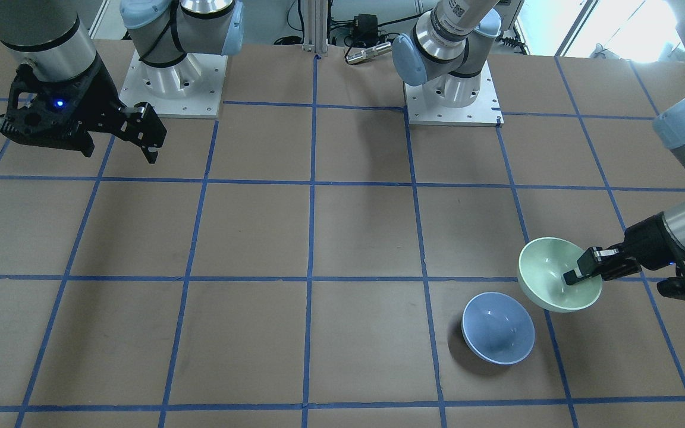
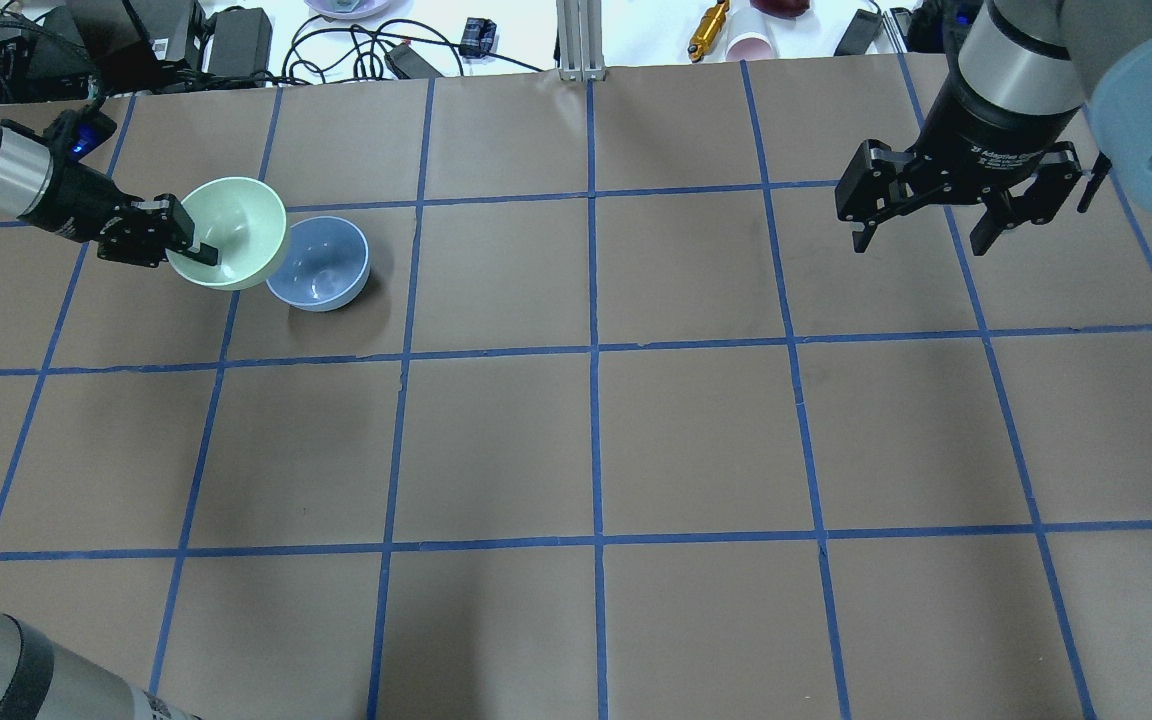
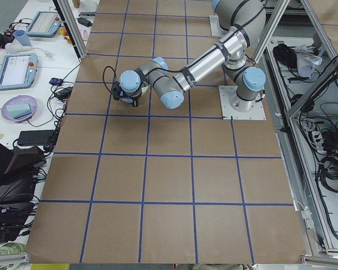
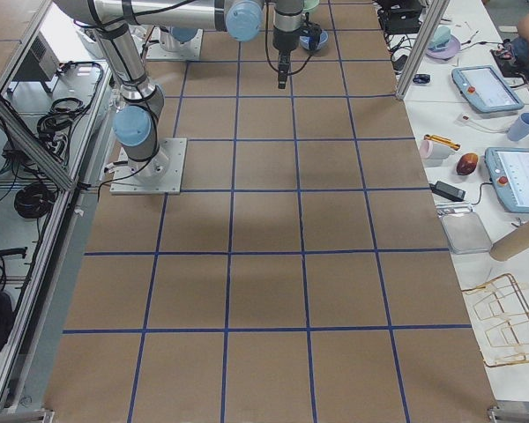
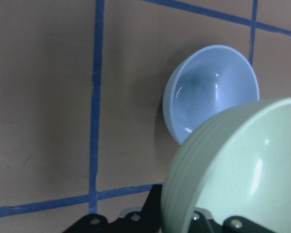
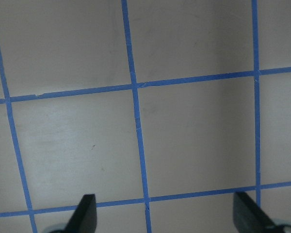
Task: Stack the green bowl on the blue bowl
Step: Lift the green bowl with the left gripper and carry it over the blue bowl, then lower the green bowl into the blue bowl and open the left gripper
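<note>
- Green bowl [image 1: 547, 267] hangs in the air at the far left of the table [image 2: 596, 440], tilted, with its mouth tipped toward the wrist.
- My left gripper [image 1: 580, 274] is pinching its rim: one finger lies inside the bowl, and the other must be against the outer wall, though I cannot see that one.
- The blue bowl [image 1: 498, 327] sits upright on the table just to the right of the green one. From overhead the green rim already overlaps the blue bowl's left edge.
- The step in hand, as I judge it, is carrying across and setting down. I should shift right until the two rims line up, level the green bowl, then lower it straight.
- The finger under the green wall could catch the blue rim and push that bowl aside, so I would let go just as the bowl begins to nest rather than press it home.
- My right gripper [image 2: 921, 235] hangs spread and empty well off to the right, out of the way.
</note>
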Motion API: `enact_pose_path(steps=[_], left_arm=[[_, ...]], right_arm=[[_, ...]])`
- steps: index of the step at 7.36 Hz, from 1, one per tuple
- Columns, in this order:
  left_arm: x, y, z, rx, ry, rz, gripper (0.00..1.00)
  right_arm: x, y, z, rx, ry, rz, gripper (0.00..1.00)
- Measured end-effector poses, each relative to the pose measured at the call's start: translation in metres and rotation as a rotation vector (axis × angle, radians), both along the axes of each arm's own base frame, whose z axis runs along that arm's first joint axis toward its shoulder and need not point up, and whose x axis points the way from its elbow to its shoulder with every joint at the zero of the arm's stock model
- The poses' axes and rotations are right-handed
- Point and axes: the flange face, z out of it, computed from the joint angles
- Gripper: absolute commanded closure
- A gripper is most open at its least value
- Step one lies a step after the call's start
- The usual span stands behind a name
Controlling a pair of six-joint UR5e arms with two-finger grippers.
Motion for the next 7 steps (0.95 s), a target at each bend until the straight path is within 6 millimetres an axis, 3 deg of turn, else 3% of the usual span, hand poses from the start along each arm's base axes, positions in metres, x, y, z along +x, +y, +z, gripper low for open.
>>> enact_pose_path(steps=[2,7], left_arm=[[-0.026,-0.021,-0.01,-0.011,-0.004,0.025,0.89],[-0.031,-0.032,-0.041,0.029,0.013,0.033,0.86]], right_arm=[[0.0,0.0,0.0,0.0,0.0,0.0,0.0],[0.0,0.0,0.0,0.0,0.0,0.0,0.0]])
